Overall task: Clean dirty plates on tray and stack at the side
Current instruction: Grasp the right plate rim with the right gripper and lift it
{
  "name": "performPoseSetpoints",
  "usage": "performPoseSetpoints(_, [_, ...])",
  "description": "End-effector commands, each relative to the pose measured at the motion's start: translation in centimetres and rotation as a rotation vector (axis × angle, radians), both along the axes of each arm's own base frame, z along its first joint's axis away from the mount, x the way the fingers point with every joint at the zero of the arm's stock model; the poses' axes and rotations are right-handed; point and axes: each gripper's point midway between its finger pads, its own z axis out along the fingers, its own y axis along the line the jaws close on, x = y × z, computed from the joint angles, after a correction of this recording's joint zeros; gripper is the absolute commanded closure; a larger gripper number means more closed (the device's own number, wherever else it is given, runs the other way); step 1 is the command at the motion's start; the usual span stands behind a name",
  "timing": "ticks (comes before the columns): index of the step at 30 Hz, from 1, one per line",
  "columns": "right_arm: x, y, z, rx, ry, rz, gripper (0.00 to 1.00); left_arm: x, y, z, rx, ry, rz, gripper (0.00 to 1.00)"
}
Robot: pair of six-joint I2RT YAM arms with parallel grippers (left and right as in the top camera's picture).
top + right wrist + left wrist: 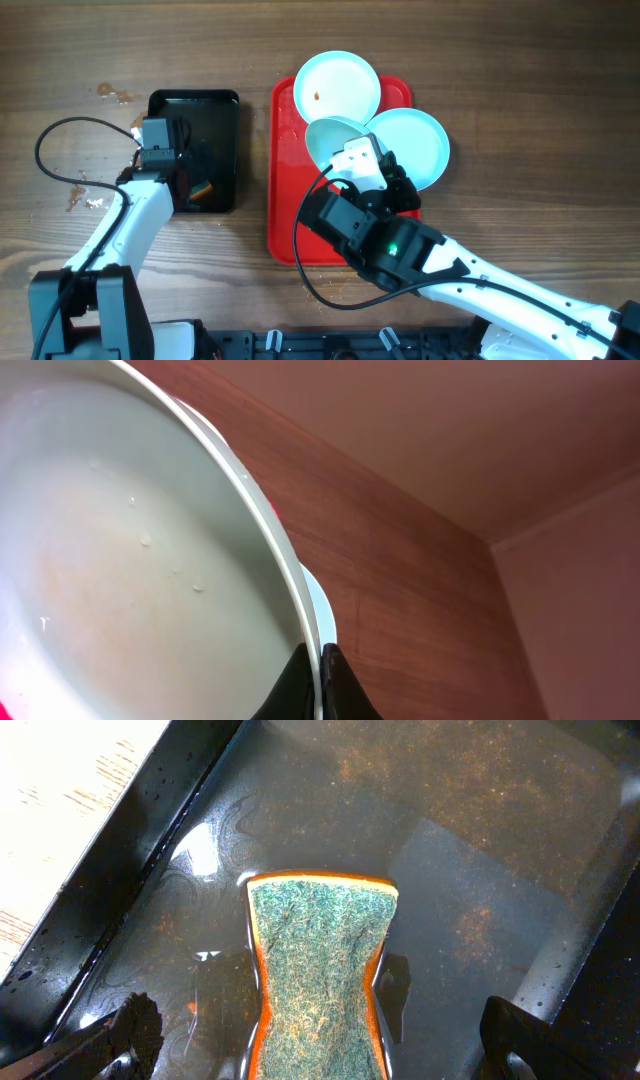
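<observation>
Plates are your concern: three round pale light-blue ones gathered at the far end of the large red rectangular plastic tray [285, 215] on the wooden table. The far plate [338, 85] lies flat with an orange-brown smear near its centre. The right-hand plate [415, 145] overhangs the tray's right edge. The middle plate [328, 140] is tilted, its rim pinched firmly in your right gripper [320, 672], with water droplets on its face. Your left gripper [320, 1020] hangs over the smaller black rectangular tray [480, 850], fingers spread to either side of the green-topped orange sponge [318, 970] lying in shallow water, not gripping it. You seem to be in the scrubbing step. The next move likely calls for closing on the sponge's sides, lifting it, and bringing it to the held plate.
</observation>
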Motion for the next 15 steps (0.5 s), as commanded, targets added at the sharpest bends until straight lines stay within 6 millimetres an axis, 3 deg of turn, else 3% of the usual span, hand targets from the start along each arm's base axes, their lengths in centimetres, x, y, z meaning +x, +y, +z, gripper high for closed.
performPoseSetpoints(1, [0.1,0.1,1.3,0.025,-0.035,-0.008,0.95,-0.3,0.1,-0.5,-0.002,0.013,0.0,0.0])
performPoseSetpoints(11, [0.0,0.8,0.4,0.079,0.005,0.015,0.96,-0.3,0.1,-0.5,-0.002,0.013,0.0,0.0])
performPoseSetpoints(13, [-0.1,1.3,-0.6,0.126,0.063,0.037,0.96,-0.3,0.1,-0.5,-0.002,0.013,0.0,0.0])
performPoseSetpoints(15, [0.2,0.4,-2.2,0.222,0.135,-0.014,0.96,-0.3,0.1,-0.5,-0.002,0.013,0.0,0.0])
